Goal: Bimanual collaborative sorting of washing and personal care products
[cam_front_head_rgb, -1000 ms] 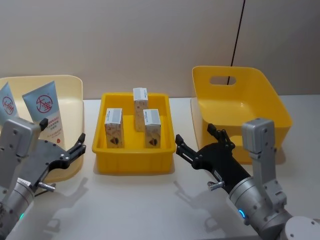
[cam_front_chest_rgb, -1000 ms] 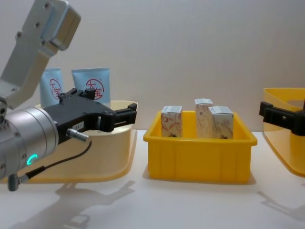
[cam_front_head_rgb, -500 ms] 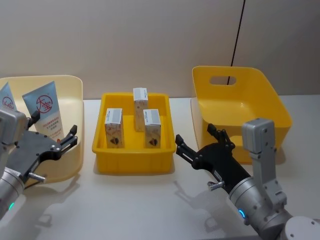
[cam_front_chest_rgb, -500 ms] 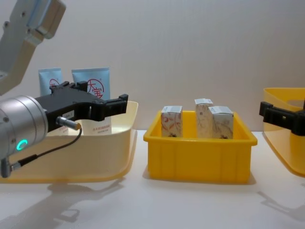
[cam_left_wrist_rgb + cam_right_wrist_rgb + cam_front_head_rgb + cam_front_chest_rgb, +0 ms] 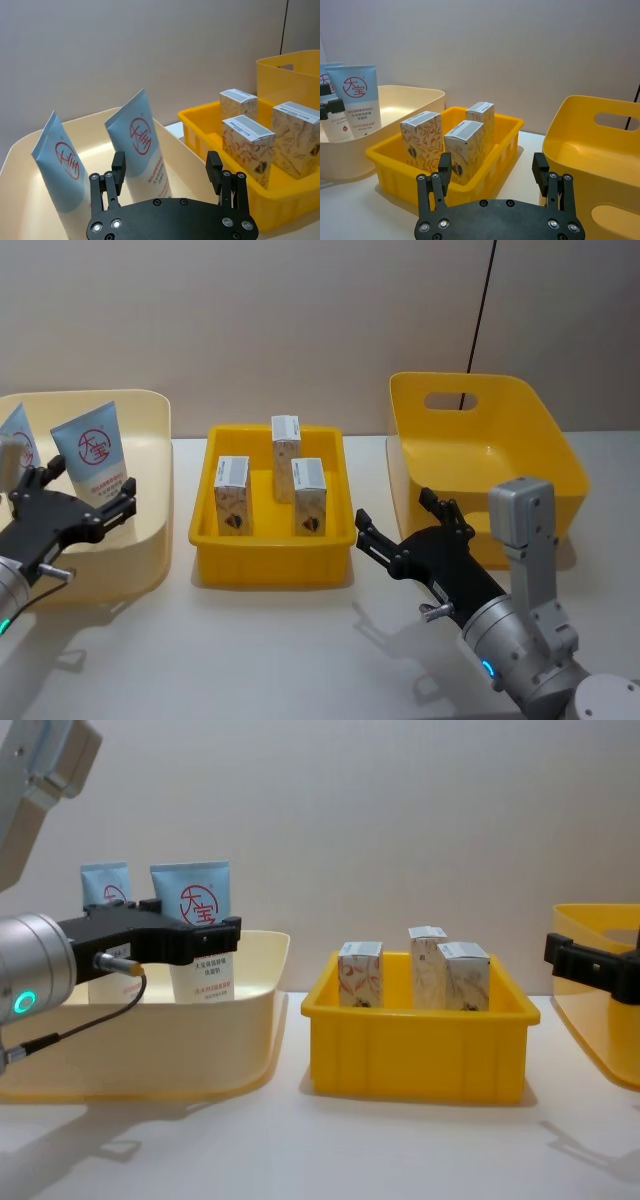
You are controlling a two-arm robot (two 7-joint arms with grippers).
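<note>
Two tall pale-blue squeeze tubes with a red circular logo, one [image 5: 93, 455] nearer the middle and one [image 5: 18, 440] at the view's left edge, stand slightly tilted in the rounded cream plastic bin [image 5: 152, 540] on the robot's left. Three small white-topped cartons with beige marbled print stand upright in the shallow yellow plastic tray [image 5: 270, 566] at the centre: two in front [image 5: 233, 495] [image 5: 309, 496] and one behind [image 5: 286, 445].

The left gripper [image 5: 82, 490] hangs over the cream bin just in front of the tubes, fingers spread wide and holding nothing. The right gripper [image 5: 392, 510] hovers between the tray and the deep yellow bin with a handle slot [image 5: 480, 435], fingers also wide apart.

All three containers sit on a white tabletop [image 5: 250, 640] before a plain grey-beige wall [image 5: 300, 320], down which one thin black cable [image 5: 485, 300] runs.
</note>
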